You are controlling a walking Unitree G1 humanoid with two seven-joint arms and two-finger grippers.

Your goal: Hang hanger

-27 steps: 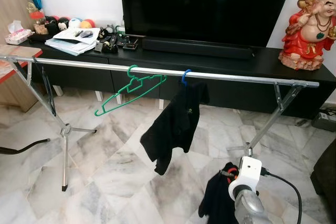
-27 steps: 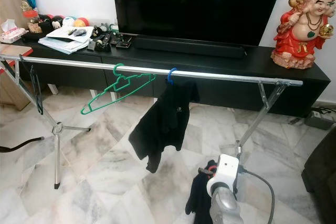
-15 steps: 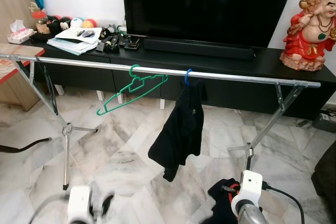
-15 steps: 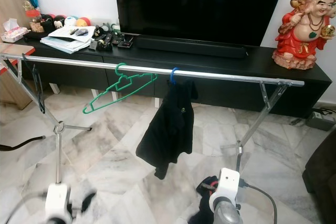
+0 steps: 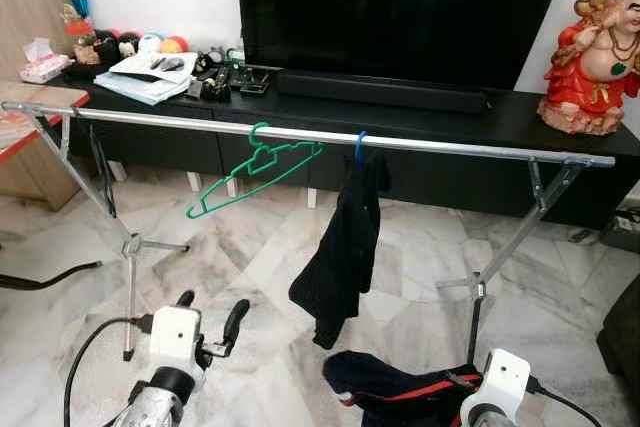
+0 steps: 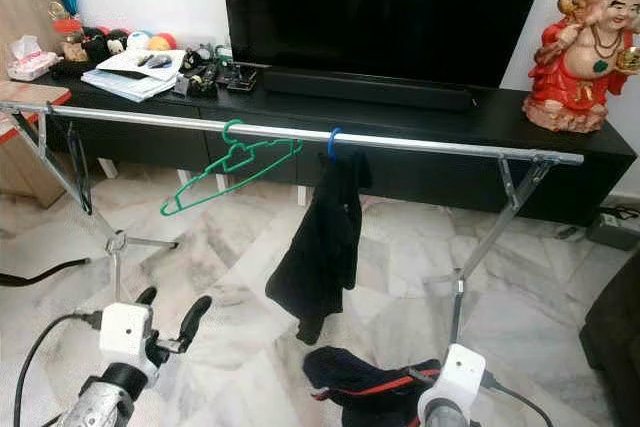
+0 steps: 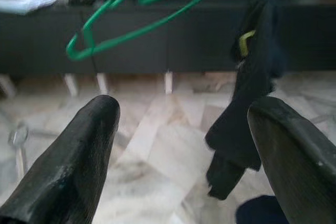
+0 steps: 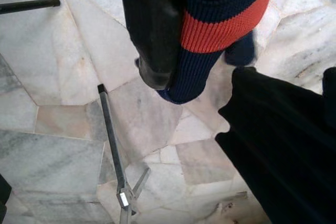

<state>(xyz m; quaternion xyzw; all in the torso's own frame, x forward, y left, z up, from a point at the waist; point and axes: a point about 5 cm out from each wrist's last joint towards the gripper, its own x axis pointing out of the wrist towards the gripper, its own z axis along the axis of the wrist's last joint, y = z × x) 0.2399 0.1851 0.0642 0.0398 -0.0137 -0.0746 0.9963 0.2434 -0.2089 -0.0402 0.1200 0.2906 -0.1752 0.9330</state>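
An empty green hanger [image 5: 255, 169] hangs tilted on the silver rail [image 5: 480, 150] of a clothes rack. Right of it, a blue hanger hook [image 5: 358, 145] carries a black garment [image 5: 345, 247]. My left gripper [image 5: 210, 312] is raised low at the front left, open, with nothing between its fingers; in the left wrist view it [image 7: 178, 145] faces the green hanger [image 7: 137, 22]. My right gripper [image 8: 173, 51] is shut on a navy garment with a red stripe [image 5: 400, 395], held low at the front right. The cloth hides the far finger.
Behind the rack stands a long black TV cabinet [image 5: 520, 117] with a large TV [image 5: 400, 7], papers [image 5: 150, 72] and a red statue [image 5: 600, 67]. Rack legs [image 5: 128, 247] stand on the marble floor. A black cable [image 5: 50, 275] lies at the left.
My left arm has come up into view with its gripper open. The navy garment in my right gripper now spreads out sideways. The hanging black garment has turned narrower.
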